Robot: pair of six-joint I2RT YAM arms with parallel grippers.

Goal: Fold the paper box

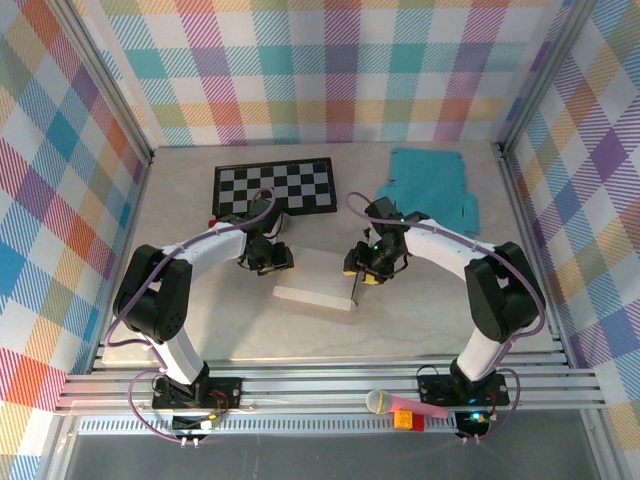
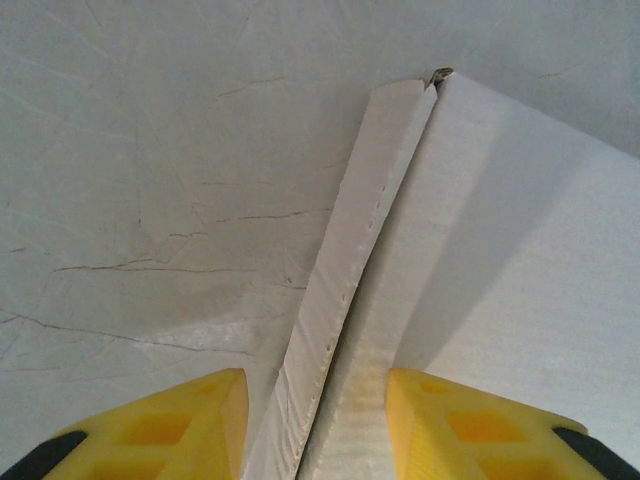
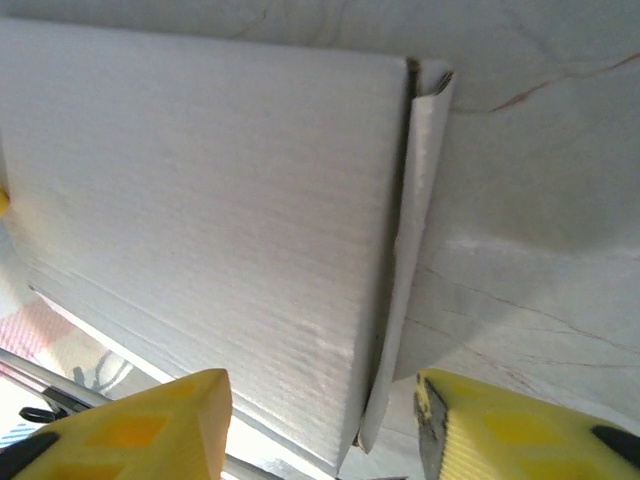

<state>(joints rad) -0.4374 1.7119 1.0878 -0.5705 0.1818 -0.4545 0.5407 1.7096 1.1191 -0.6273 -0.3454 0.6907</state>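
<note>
The paper box [image 1: 318, 280] is a flat white carton lying on the table between my two grippers. My left gripper [image 1: 272, 257] is at its left end. In the left wrist view the yellow jaws [image 2: 315, 385] stand open astride the upright side flap [image 2: 350, 260]; the left finger is clear of the flap and the right one sits over the box top [image 2: 520, 250]. My right gripper [image 1: 362, 268] is at the right end. There the jaws [image 3: 320, 385] are part open astride the box top [image 3: 200, 180] and its thin end flap [image 3: 420, 200], gripping nothing.
A black-and-white chessboard [image 1: 274, 187] lies at the back left, a teal cut sheet [image 1: 432, 185] at the back right. A small red item [image 1: 212, 220] sits by the chessboard's near corner. Aluminium rails [image 1: 330, 385] run along the near edge; checkered walls enclose the table.
</note>
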